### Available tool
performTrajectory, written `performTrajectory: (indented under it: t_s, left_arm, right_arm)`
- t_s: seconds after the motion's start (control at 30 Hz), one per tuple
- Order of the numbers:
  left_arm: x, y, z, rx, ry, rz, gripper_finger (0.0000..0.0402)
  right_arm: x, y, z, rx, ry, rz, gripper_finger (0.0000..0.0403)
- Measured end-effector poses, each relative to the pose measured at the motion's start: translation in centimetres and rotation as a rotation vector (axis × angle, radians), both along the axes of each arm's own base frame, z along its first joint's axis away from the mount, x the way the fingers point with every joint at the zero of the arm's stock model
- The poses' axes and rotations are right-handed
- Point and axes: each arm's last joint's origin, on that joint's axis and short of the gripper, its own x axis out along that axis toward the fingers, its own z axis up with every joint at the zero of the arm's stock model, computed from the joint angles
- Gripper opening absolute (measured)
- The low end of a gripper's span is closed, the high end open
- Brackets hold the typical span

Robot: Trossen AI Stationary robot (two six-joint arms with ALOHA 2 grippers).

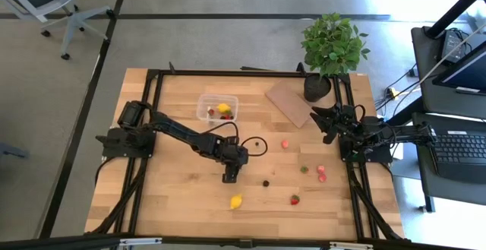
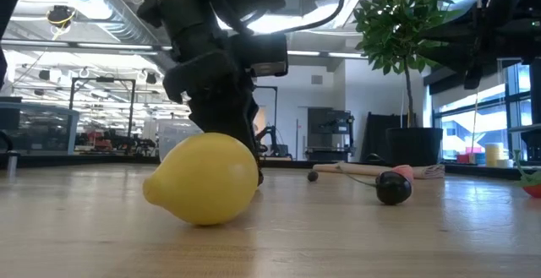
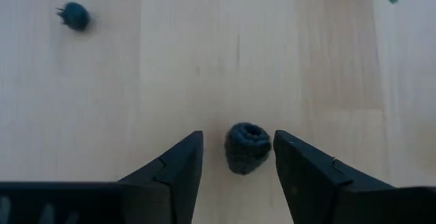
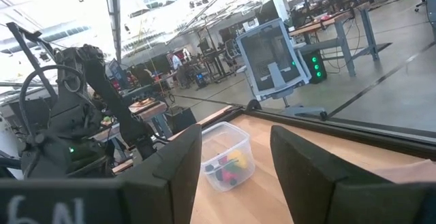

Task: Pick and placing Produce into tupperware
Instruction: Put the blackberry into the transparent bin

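Left gripper (image 1: 230, 178) sits low at centre of the high view, pointing down at the wooden counter (image 1: 175, 197). Only the left wrist view shows what it's on: a dark berry (image 3: 246, 148), bumpy, roundish with a dimpled top, sits between the two dark wedge fingers (image 3: 178, 164), small gaps on both sides, so the jaws are spread around it, not pinching. A second dark berry (image 3: 74, 16) lies upper left in that view, well apart.

Right gripper (image 1: 319, 115) waits raised at the right edge of the counter in the high view, beside the potted plant (image 1: 332, 46). Right wrist view shows its fingers (image 4: 170, 163) apart, nothing between them, and looks across at the tupperware (image 4: 227, 154): clear plastic, rounded corners, with red, yellow and dark pieces inside.

High view places the tupperware (image 1: 217, 108) upper centre, well apart from the left gripper. Loose produce: lemon lower centre, and to its right strawberries (image 1: 295, 199), another dark berry (image 1: 266, 182), a small green piece (image 1: 304, 169). A flat brown board (image 1: 291, 102) lies near the plant.

Low view alone gives the lemon (image 2: 205, 179) close up: smooth, glossy yellow, pointed end, resting on the counter, with the left arm behind it.
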Motion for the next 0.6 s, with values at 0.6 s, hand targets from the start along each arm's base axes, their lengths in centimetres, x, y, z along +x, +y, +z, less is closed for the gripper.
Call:
performTrajectory:
  t_s: [0.6]
  left_arm:
    - [0.4,0.1,-1.4,-0.016,0.028,-0.021,0.0101]
  right_arm:
    - [0.0,0.0,0.0,-0.003,0.002,-0.001,0.0178]
